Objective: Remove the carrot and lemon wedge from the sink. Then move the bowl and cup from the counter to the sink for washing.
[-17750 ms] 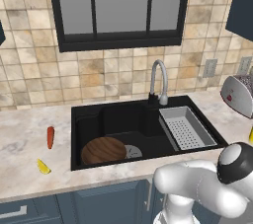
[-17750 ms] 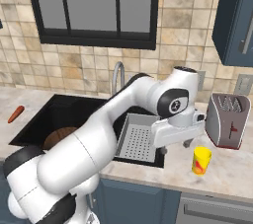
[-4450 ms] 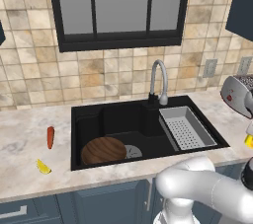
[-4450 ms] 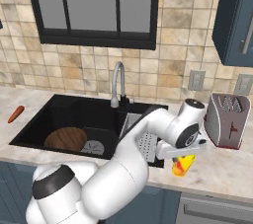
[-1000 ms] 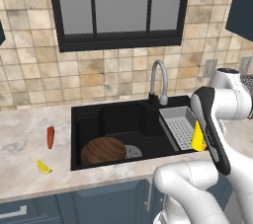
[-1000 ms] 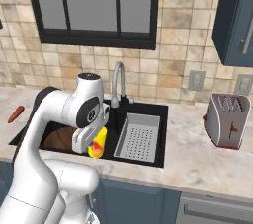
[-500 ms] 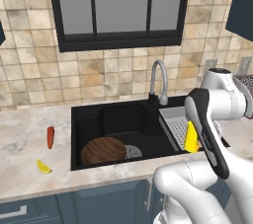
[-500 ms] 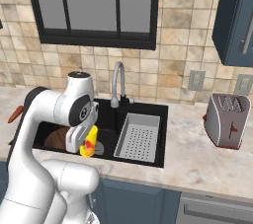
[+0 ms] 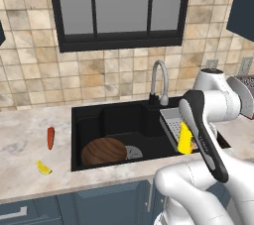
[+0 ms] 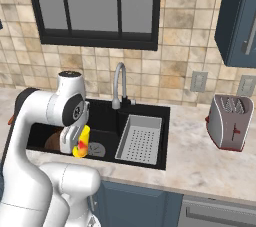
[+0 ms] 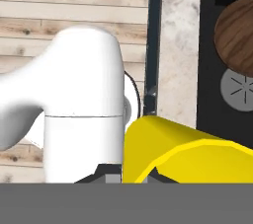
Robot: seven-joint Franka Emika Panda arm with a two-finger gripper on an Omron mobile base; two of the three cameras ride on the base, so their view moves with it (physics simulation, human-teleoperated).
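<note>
My gripper (image 9: 190, 132) is shut on the yellow cup (image 9: 184, 142), holding it tilted in the air above the front of the black sink (image 9: 89, 120), near the grey tray (image 9: 169, 120). From the right base the cup (image 10: 82, 142) hangs over the basin beside the round drain (image 10: 95, 148). The hand view has the cup (image 11: 188, 154) close up, with the bowl (image 11: 237, 35) beyond it. The brown bowl (image 9: 104, 150) lies on the sink floor at the left. On the counter (image 9: 25, 144) left of the sink lie the carrot (image 9: 50, 138) and the lemon wedge (image 9: 43, 168).
A curved silver faucet (image 9: 158, 78) stands behind the sink. The perforated tray (image 10: 140, 139) fills the sink's right part. A toaster (image 10: 231, 121) sits on the counter to the right. Tiled wall and a dark window are behind.
The arm has carried the cup leftward, from over the tray toward the open basin. The bowl, carrot and lemon wedge have stayed put.
</note>
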